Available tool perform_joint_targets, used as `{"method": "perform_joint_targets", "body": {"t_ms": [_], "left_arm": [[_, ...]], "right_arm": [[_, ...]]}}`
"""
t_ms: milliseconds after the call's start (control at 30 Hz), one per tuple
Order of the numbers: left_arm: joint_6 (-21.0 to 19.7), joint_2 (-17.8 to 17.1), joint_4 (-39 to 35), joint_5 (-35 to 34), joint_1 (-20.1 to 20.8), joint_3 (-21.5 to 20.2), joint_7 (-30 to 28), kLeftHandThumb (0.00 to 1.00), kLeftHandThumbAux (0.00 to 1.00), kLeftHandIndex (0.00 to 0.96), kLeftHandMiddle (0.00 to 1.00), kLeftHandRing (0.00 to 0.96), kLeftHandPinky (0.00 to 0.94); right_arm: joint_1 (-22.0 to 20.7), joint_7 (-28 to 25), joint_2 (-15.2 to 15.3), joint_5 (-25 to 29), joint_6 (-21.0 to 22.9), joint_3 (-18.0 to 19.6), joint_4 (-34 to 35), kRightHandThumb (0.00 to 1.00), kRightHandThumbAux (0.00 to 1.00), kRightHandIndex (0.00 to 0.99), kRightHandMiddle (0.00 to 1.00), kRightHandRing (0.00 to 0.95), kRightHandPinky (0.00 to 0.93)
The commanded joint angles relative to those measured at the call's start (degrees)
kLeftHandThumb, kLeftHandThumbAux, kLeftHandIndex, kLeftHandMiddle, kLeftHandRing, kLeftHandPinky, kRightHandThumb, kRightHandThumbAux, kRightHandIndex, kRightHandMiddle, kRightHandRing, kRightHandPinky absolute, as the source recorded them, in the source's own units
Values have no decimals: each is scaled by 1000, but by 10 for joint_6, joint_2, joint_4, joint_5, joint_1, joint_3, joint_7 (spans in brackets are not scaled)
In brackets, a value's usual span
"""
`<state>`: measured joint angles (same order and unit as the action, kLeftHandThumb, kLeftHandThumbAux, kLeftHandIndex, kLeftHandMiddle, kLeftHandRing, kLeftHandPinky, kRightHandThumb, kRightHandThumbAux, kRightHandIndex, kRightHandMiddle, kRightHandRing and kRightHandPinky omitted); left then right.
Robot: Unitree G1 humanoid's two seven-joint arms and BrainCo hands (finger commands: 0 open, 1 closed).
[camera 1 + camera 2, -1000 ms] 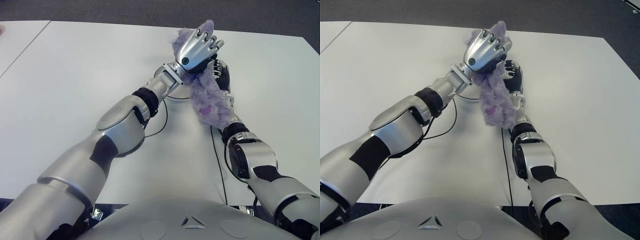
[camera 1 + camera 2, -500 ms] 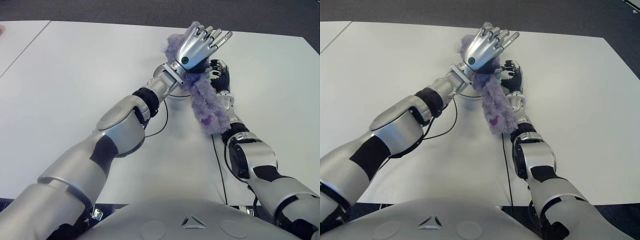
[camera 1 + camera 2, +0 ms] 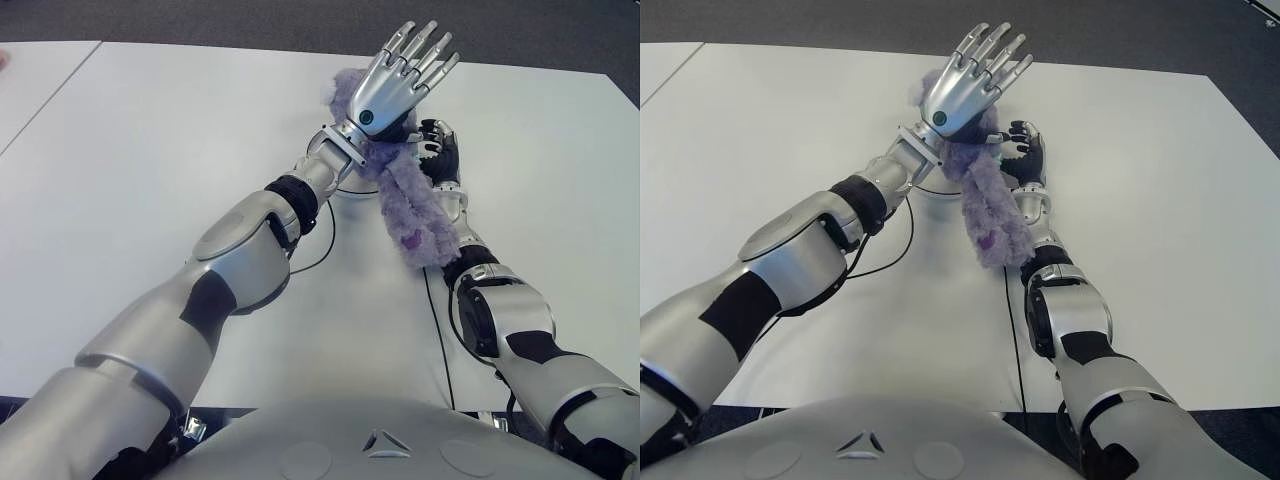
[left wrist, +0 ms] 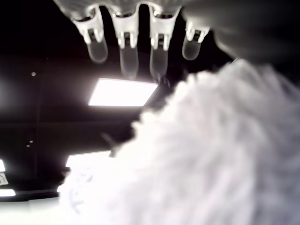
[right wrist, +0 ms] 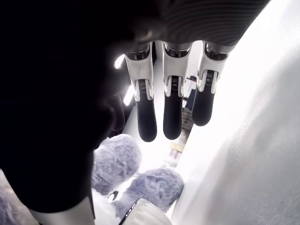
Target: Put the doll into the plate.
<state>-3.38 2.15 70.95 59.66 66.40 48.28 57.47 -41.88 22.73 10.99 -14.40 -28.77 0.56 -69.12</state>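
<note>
A purple fluffy doll (image 3: 412, 210) lies lengthwise on the white table (image 3: 150, 170). Its upper end is under my left hand (image 3: 418, 52) and its lower end lies against my right forearm. My left hand is open above the doll's head, fingers (image 4: 127, 52) stretched straight, with the fur (image 4: 211, 154) just below the palm. A thin curve of the white plate (image 3: 345, 192) shows beside my left wrist; the doll and arm hide most of it. My right hand (image 3: 440, 152) shows just right of the doll, fingers (image 5: 172, 108) partly curled and holding nothing.
Black cables run over the table by my left elbow (image 3: 322, 245) and along my right forearm (image 3: 437, 330). A seam between two tabletops (image 3: 50, 90) runs at the far left. Dark floor (image 3: 300, 20) lies beyond the far edge.
My left hand has uncurled from around the doll and spread its fingers upward. The doll has sunk lower and settled toward the table. My right hand has barely moved.
</note>
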Motion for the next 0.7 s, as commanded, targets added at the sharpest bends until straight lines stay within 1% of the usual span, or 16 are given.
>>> {"method": "perform_joint_targets", "body": {"t_ms": [33,133,267,400,567,700], "left_arm": [[-28,-3,21,4,-29,10,-38,0,328,0,37,15,0],[-34,-6,20,7,-32,12,-35,0,310,0,9,3,0],[-38,-10,16,9,-37,14,-31,0,301,0,2,0,0],[-46,-16,8,13,-41,18,-28,0,294,0,0,0,0],[-51,-51,-38,19,-49,18,-28,0,287,0,0,0,0],[-54,-119,-125,24,-48,-2,-45,0,279,0,0,0,0]], "right_arm": [[176,4,-63,-16,23,-17,-88,0,862,244,297,273,262],[176,3,-63,-16,28,-19,-88,0,844,242,298,273,253],[176,4,-63,-16,32,-19,-88,0,839,240,295,270,246],[176,17,-63,-23,36,-24,-89,0,841,238,292,266,243],[174,22,-64,-30,39,-27,-89,0,846,238,286,259,236],[174,26,-65,-35,38,-30,-89,0,854,239,284,256,234]]}}
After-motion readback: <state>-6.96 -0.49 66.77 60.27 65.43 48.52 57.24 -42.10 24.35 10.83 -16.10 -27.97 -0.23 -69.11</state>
